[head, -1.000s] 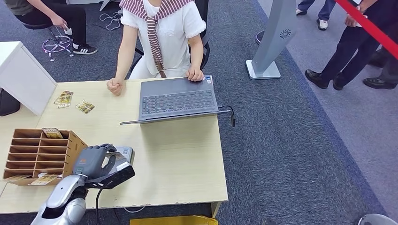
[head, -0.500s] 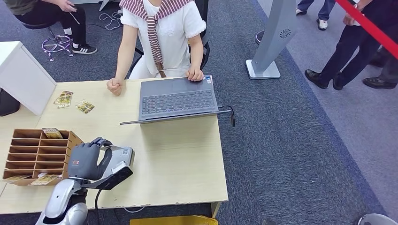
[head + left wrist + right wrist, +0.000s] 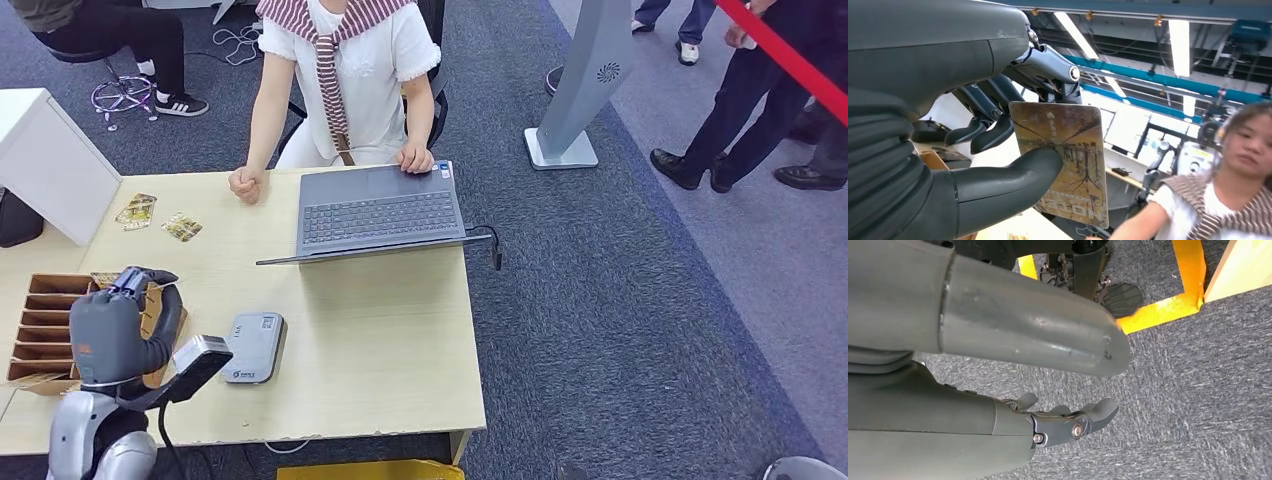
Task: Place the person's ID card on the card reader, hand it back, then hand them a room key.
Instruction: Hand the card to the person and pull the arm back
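Far left on the desk (image 3: 400, 330) sat the wooden slotted organizer (image 3: 45, 325), a few cards lying in its slots and at its front edge. My left hand (image 3: 115, 320) was raised over it, thumb and fingers pinched on the ID card (image 3: 1063, 160); the wrist view showed a brownish printed card held upright, facing the seated person (image 3: 345, 80). Just right of that hand the grey card reader (image 3: 255, 347) lay flat on the desk with nothing on it. Beyond, near the far left corner, some loose printed cards (image 3: 160, 218) lay on the desktop, well apart from the reader. Further right was the open laptop (image 3: 380, 212), the person resting one hand on its edge, the other fist on the desk. My right hand (image 3: 1068, 422) hung low by the carpet, fingers loosely apart, holding nothing. Progress call: card lifted clear of the reader, so I judged the read step as likely done, though I couldn't confirm that. Left to do: reach across and give the ID card back, then fetch a room key, presumably from the organizer, and hand that over. Roughly a third in.
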Tool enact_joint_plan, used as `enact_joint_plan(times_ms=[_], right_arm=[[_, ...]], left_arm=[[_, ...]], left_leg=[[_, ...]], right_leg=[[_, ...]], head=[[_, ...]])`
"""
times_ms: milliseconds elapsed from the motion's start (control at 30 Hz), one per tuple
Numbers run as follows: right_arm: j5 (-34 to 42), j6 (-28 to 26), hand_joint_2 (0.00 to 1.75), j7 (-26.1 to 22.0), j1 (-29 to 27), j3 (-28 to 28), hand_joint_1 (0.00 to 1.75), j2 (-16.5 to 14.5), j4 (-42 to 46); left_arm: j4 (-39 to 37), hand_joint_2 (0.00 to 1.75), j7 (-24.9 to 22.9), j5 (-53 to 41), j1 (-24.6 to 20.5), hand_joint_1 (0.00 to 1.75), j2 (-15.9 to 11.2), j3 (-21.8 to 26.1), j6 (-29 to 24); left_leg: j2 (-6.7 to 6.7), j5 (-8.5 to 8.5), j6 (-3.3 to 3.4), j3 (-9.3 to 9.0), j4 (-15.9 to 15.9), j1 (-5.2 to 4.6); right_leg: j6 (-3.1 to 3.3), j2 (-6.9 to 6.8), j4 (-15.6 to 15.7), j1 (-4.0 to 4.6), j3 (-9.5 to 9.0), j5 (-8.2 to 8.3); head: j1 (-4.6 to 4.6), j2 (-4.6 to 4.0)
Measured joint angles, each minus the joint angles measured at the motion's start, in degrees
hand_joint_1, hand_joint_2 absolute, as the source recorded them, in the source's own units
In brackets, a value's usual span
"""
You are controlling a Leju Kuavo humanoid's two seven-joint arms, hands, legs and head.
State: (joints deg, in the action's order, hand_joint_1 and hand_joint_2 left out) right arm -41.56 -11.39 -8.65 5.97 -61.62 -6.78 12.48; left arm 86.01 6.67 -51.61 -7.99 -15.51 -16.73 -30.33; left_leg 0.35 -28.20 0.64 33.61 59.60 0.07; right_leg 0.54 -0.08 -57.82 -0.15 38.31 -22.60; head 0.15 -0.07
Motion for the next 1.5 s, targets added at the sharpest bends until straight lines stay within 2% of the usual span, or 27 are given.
enact_joint_plan(times_ms=[167,333,433,733,1033,1167,1500], right_arm=[[-1.46,0.01,0.00,0.62,0.68,0.48,0.00,-0.01,0.00],[-2.14,-0.04,0.00,1.31,1.77,1.51,0.00,-0.20,0.00],[-2.54,-0.07,0.00,1.37,2.12,1.91,0.00,-0.37,0.00],[-3.09,-0.07,0.00,2.20,2.67,3.17,0.00,-0.64,0.00],[-3.84,-0.02,0.00,2.96,3.35,4.22,0.00,-1.08,0.00],[-3.77,-0.15,0.00,2.96,3.42,4.54,0.00,-1.22,0.00],[-3.58,-0.16,0.00,2.96,3.33,4.73,0.00,-1.25,0.00]], left_arm=[[-3.02,1.75,0.22,2.05,-6.99,1.75,-0.68,3.05,2.66],[-11.85,1.75,-0.65,0.49,-17.57,1.75,-1.14,3.57,4.60],[-16.20,1.75,-0.92,0.13,-22.16,1.75,-1.14,3.57,5.23],[-25.03,1.75,-1.84,-1.29,-30.53,1.75,-0.79,3.55,6.81],[-33.51,1.75,-2.97,-3.12,-38.86,1.75,1.90,1.86,7.88],[-36.00,1.75,-3.05,-3.18,-40.48,0.00,2.47,1.08,7.93],[-38.99,1.75,-2.45,-1.93,-40.83,0.00,2.83,0.78,4.31]], left_leg=[[-0.04,0.14,-0.05,0.00,0.00,0.00],[-0.04,0.29,-0.10,0.03,0.00,0.01],[-0.01,0.30,-0.12,0.00,0.01,0.00],[-0.02,0.31,-0.12,0.03,0.02,-0.01],[-0.01,0.33,-0.09,0.08,0.03,-0.01],[-0.01,0.33,-0.09,0.08,0.03,-0.02],[-0.01,0.33,-0.10,0.09,0.03,-0.01]], right_leg=[[0.00,-0.04,0.00,0.01,0.01,0.10],[0.09,-0.07,0.00,0.00,0.03,0.30],[0.11,-0.05,0.00,0.00,0.04,0.32],[0.10,-0.01,0.00,0.01,0.13,0.32],[0.06,0.00,0.00,0.00,0.14,0.36],[0.06,0.00,0.00,0.01,0.15,0.36],[0.06,0.00,-0.01,0.01,0.16,0.36]], head=[[-0.01,0.00],[0.00,0.00],[-0.01,0.00],[0.00,0.00],[-0.01,0.00],[0.00,0.00],[0.00,-0.01]])
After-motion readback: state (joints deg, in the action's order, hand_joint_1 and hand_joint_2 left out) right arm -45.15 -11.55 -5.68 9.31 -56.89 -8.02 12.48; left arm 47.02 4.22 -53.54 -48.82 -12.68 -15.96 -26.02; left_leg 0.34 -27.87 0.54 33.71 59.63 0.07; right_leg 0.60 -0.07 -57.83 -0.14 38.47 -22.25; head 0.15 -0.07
